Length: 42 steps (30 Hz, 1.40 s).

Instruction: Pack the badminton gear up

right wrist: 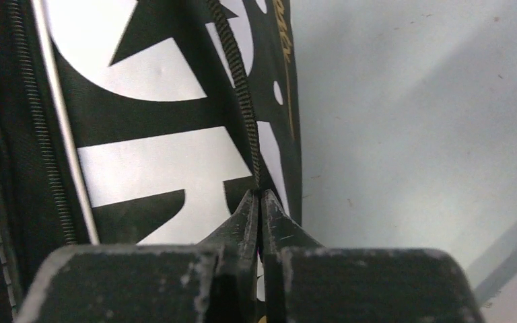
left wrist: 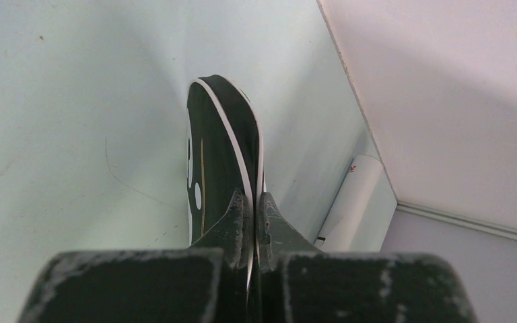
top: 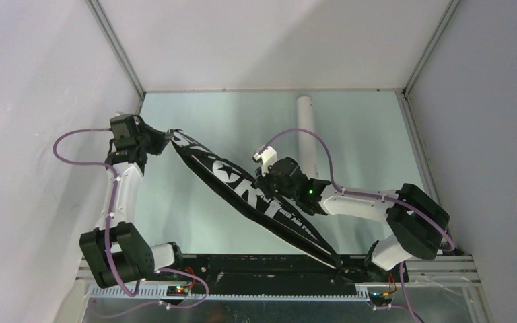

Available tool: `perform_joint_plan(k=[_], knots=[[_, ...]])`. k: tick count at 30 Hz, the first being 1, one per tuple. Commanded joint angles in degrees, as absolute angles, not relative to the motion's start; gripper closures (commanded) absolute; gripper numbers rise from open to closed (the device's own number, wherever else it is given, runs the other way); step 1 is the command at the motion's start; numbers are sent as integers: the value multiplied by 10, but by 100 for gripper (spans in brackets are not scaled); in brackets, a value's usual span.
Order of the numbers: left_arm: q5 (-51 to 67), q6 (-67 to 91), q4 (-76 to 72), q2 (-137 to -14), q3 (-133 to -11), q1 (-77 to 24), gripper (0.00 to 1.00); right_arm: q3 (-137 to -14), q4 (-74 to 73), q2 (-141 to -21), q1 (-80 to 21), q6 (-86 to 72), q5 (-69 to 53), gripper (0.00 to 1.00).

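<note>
The black bag (top: 242,192) lettered "SPORT" stretches slantwise over the table, from the back left toward the front right. My left gripper (top: 168,134) is shut on its far end, and in the left wrist view the bag's white-piped edge (left wrist: 232,134) runs straight into the closed left gripper (left wrist: 254,202). My right gripper (top: 266,183) sits at the middle of the bag. In the right wrist view, the right gripper (right wrist: 260,198) is shut on the bag's thin black strap, beside the big white letters (right wrist: 161,161). The long white tube (top: 305,124) lies behind the bag, also showing as the tube (left wrist: 357,195) near the wall.
The pale green table (top: 202,114) is boxed in by white walls on the left, back and right. A black rail (top: 256,266) runs along the near edge between the arm bases, and the bag's lower tip reaches it.
</note>
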<state>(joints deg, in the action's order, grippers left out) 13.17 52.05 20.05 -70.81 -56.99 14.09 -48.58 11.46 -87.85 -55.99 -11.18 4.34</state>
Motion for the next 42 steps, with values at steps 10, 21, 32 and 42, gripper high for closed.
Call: perform_joint_plan(k=[10, 21, 32, 42], knots=[[117, 551, 177, -668, -554, 143, 100, -519, 190, -795, -706, -198, -47, 100], [136, 585, 160, -664, -535, 144, 100, -587, 177, -972, -747, -228, -93, 100], [132, 592, 148, -662, -523, 144, 100, -636, 146, -999, -786, -159, -95, 100], [135, 600, 134, -659, -497, 145, 100, -677, 89, -958, -827, -3, -14, 100]])
